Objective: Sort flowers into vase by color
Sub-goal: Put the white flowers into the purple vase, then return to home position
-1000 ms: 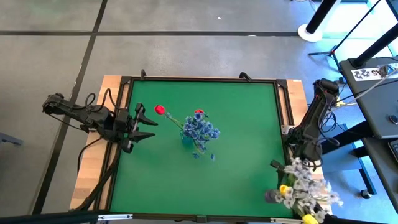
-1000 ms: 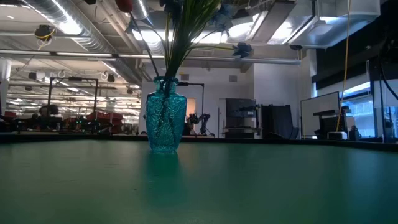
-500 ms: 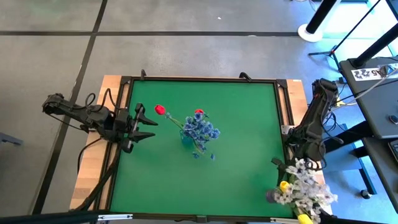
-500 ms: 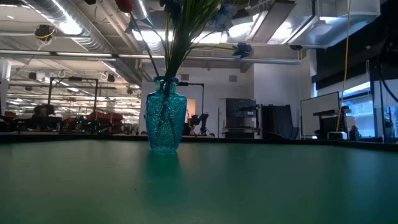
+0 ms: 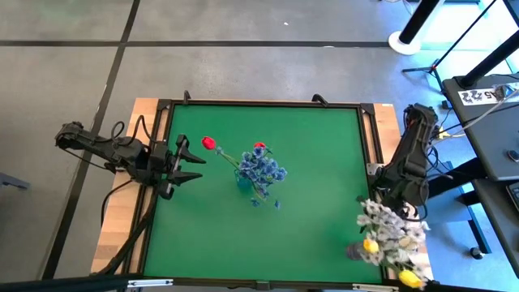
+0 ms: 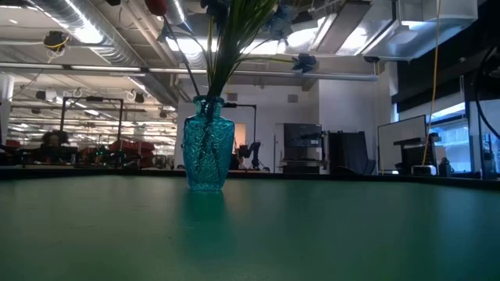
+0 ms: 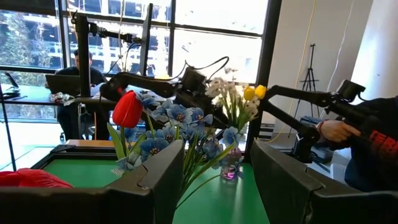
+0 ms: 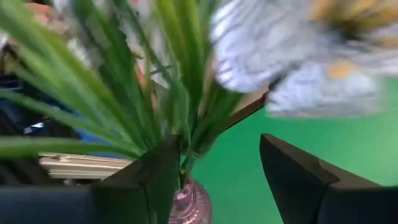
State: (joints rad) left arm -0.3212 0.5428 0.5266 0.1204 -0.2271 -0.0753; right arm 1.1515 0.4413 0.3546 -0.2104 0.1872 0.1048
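A teal glass vase (image 5: 243,183) (image 6: 208,152) stands mid-table with bushy blue sprays (image 5: 261,170) and two red tulips (image 5: 208,143) in it. A small pinkish vase (image 5: 354,253) (image 8: 189,205) at the near-right corner holds white blossom sprays (image 5: 389,227) and yellow tulips (image 5: 371,245). My right gripper (image 8: 221,168) is open just above that vase's neck, with the green stems (image 8: 186,124) between its fingers, close to one of them. My left gripper (image 5: 201,167) (image 7: 217,180) waits open at the table's left edge, pointing at the teal vase. My right gripper stands open around the green stems (image 8: 183,146) just above the pinkish vase's neck. The stems run close along the inner side of one finger (image 8: 163,168); I cannot tell whether it touches them.
Green mat inside a black frame (image 5: 369,146) on a wooden table. Bare mat lies between the two vases and along the far side. In the left wrist view, a person's hand in a black sleeve (image 7: 339,130) shows beyond the table's right side.
The white and yellow bunch in the pinkish vase has swayed toward the far edge with my right gripper among its stems; the vase has stayed in place. The left arm and the teal vase have kept still.
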